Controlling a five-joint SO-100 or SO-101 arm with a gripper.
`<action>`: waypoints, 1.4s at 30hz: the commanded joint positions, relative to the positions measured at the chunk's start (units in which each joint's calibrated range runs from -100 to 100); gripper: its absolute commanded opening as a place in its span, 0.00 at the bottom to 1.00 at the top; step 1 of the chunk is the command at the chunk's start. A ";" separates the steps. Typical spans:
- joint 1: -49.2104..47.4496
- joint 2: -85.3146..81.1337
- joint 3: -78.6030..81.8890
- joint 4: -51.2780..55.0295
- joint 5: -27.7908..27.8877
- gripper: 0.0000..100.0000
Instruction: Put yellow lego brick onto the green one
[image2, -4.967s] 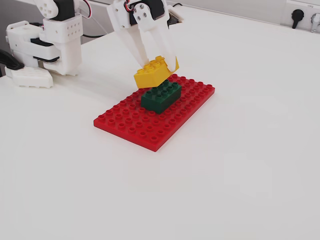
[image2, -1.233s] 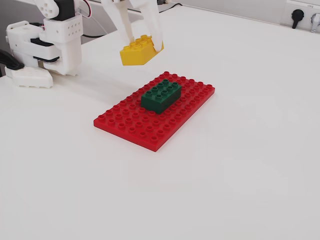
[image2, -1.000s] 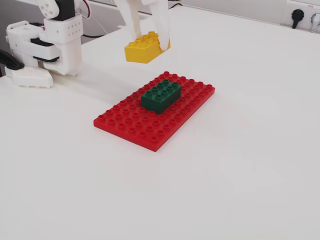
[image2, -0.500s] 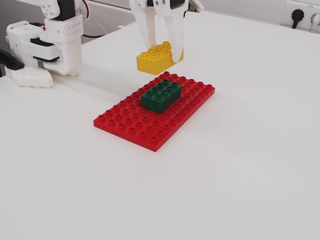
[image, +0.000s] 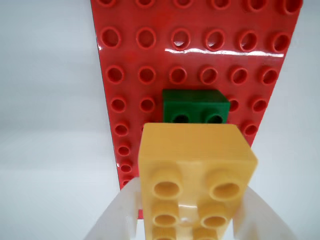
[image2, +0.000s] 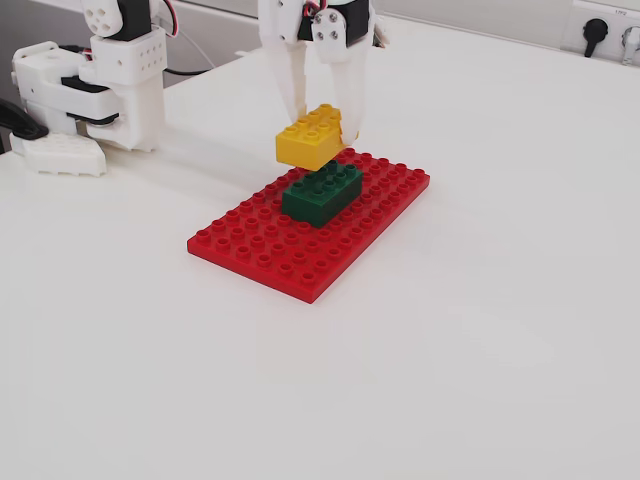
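Observation:
The yellow lego brick (image2: 311, 137) hangs in the air with my white gripper (image2: 320, 130) shut on it, just above the far end of the green brick (image2: 322, 193). A small gap shows between the two bricks. The green brick sits on a red studded baseplate (image2: 290, 260). In the wrist view the yellow lego brick (image: 196, 165) fills the lower middle between my white fingers (image: 116, 220), and only the far end of the green brick (image: 196, 106) shows beyond it on the red baseplate (image: 150, 60).
The arm's white base and motor housing (image2: 95, 85) stand at the back left of the white table (image2: 480, 330). A wall socket (image2: 600, 30) sits at the far right edge.
My gripper has carried the yellow brick right and down, from beyond the baseplate's far edge to just above the green brick. The green brick and baseplate stayed put.

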 joint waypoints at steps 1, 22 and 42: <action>-0.25 -1.01 2.64 -3.14 0.40 0.11; 3.50 -1.01 1.83 -3.48 5.30 0.11; 2.92 -0.18 0.20 -5.21 2.17 0.11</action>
